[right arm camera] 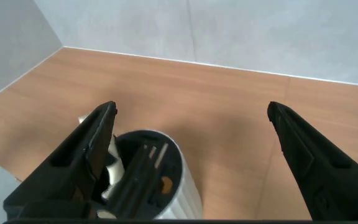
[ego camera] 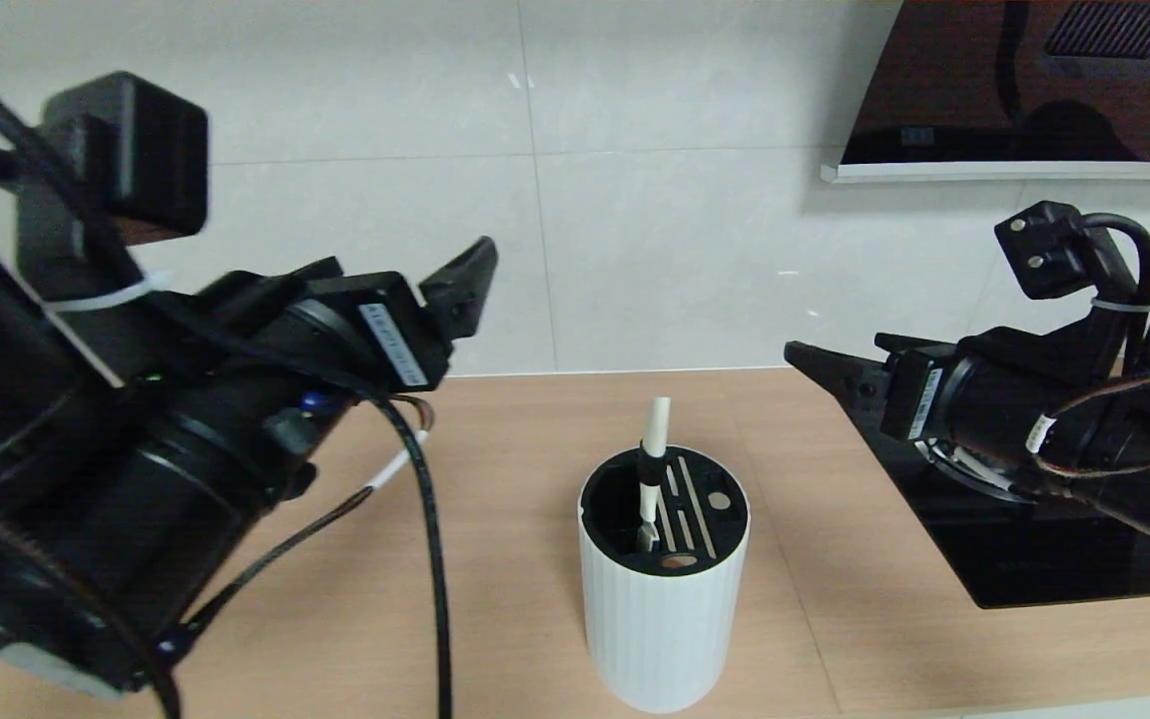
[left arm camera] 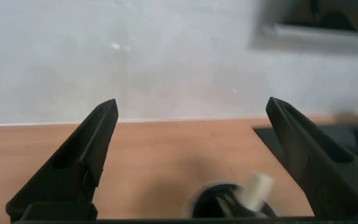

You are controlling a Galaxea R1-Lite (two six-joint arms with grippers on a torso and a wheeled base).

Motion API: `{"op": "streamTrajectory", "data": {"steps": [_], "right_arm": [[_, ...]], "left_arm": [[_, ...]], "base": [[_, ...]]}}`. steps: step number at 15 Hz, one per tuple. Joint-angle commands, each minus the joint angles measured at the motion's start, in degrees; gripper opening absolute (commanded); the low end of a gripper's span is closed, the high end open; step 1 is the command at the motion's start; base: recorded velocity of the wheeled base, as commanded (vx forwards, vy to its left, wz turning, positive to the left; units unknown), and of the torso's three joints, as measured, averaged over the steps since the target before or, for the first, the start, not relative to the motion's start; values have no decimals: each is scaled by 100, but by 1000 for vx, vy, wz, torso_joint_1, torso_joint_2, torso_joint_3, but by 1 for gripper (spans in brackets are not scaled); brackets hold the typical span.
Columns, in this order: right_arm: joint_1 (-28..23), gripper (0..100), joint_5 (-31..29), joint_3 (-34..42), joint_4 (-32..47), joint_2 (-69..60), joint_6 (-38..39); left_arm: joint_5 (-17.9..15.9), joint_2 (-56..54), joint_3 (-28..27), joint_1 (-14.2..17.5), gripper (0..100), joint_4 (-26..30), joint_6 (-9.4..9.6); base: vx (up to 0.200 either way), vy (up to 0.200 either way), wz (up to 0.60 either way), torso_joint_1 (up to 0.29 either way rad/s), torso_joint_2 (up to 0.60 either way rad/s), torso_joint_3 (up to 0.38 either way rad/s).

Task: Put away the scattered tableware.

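Note:
A white ribbed utensil holder (ego camera: 663,599) with a black slotted top stands on the wooden counter (ego camera: 495,559) near its front edge. A white-handled utensil (ego camera: 653,449) stands upright in its open compartment. My left gripper (left arm camera: 191,106) hangs open and empty above the counter, up and to the left of the holder (left arm camera: 219,198). My right gripper (right arm camera: 191,111) is open too, with nothing between its fingers, raised to the right of the holder (right arm camera: 151,177) above the cooktop's near corner.
A black glass cooktop (ego camera: 1024,569) is set into the counter at the right. A tiled wall (ego camera: 635,200) closes the back, with a dark range hood (ego camera: 1034,90) at upper right. Bare counter lies around the holder.

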Motion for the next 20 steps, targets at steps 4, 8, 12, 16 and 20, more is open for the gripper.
{"op": "streamTrajectory", "data": {"steps": [4,8,12,16,20], "right_arm": [[-771,100,-61,615,32,-1703,47],[-1624,100,-52,1441,674,-3698,-454],[-2186,100,-61,1415,2300,-5843,-1139],[-2898,100,-17,1494,3460,-7477,-1403],[-3276,100,44,1591,3882,-8321,-1596]], "left_arm": [[-318,-3080,435,1441,100,2860,-441],[-1777,-5242,479,2584,100,5435,-72],[-2410,-6402,505,3287,100,5936,315],[-2418,-7281,532,3761,100,5963,596],[-2436,-7650,892,4394,100,5857,719]], "base": [[0,0,0,0,0,0],[0,0,0,0,0,0],[0,0,0,0,0,0],[0,0,0,0,0,0],[0,0,0,0,0,0]]}}
